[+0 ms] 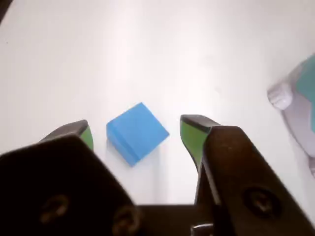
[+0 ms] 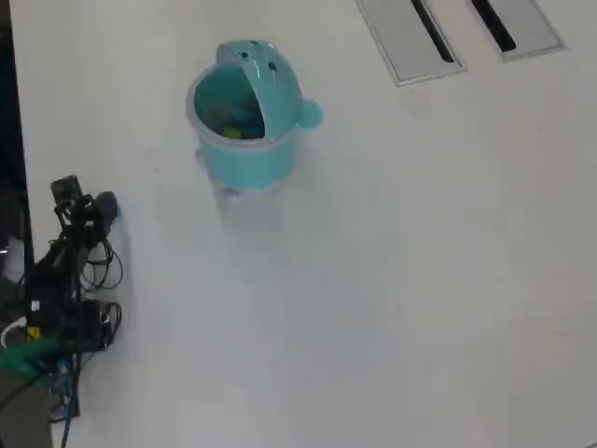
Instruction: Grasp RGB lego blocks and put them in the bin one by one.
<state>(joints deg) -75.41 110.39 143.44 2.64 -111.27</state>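
A light blue lego block (image 1: 137, 132) lies on the white table, turned corner-on, between my two green-padded fingers (image 1: 191, 133). My gripper (image 1: 136, 127) is open, its jaws standing wide on either side of the block without touching it. In the overhead view the gripper (image 2: 93, 207) is at the far left of the table, with the blue block (image 2: 106, 204) at its tip. The teal bin (image 2: 247, 154) stands further up the table, its hood tipped back. A yellow-green piece (image 2: 230, 133) shows inside it. The bin's edge (image 1: 307, 83) enters the wrist view at the right.
My gripper and its tangle of cables (image 2: 65, 308) sit at the table's left edge (image 2: 11, 140). Two grey slotted panels (image 2: 410, 37) (image 2: 518, 23) are set into the table at the top right.
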